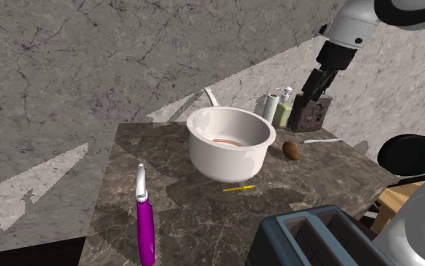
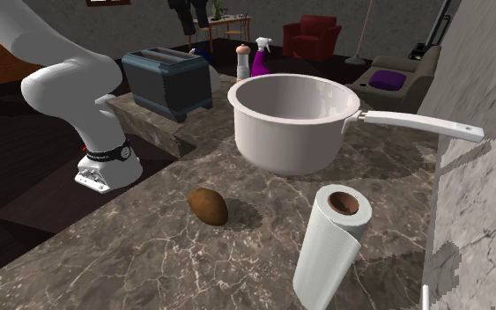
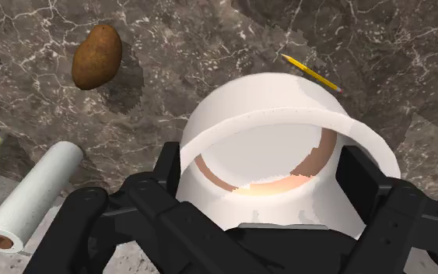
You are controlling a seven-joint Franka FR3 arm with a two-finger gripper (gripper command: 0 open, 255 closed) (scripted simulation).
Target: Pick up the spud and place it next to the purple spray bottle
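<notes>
The spud, a brown potato point(image 1: 291, 151) point(image 2: 208, 206) point(image 3: 97, 56), lies on the dark marble counter point(image 1: 173, 170) beside a big white saucepan point(image 1: 229, 142) point(image 2: 294, 119) point(image 3: 287, 156). The purple spray bottle point(image 1: 145, 223) point(image 2: 261, 60), with a white trigger, stands near the counter's other end, on the far side of the saucepan from the potato. My gripper point(image 1: 314, 83) point(image 3: 261, 163) hangs high above the counter, open and holding nothing. In the wrist view its fingers frame the saucepan far below, with the potato off to one side.
A paper towel roll point(image 1: 271, 108) point(image 2: 329, 242) point(image 3: 30, 194), a green bottle point(image 1: 284, 109) and a dark box point(image 1: 309, 113) crowd the wall near the potato. A yellow pencil point(image 1: 238, 188) point(image 3: 310, 72) lies by the saucepan. A blue-grey toaster point(image 1: 316, 234) point(image 2: 168, 82) sits by my stand.
</notes>
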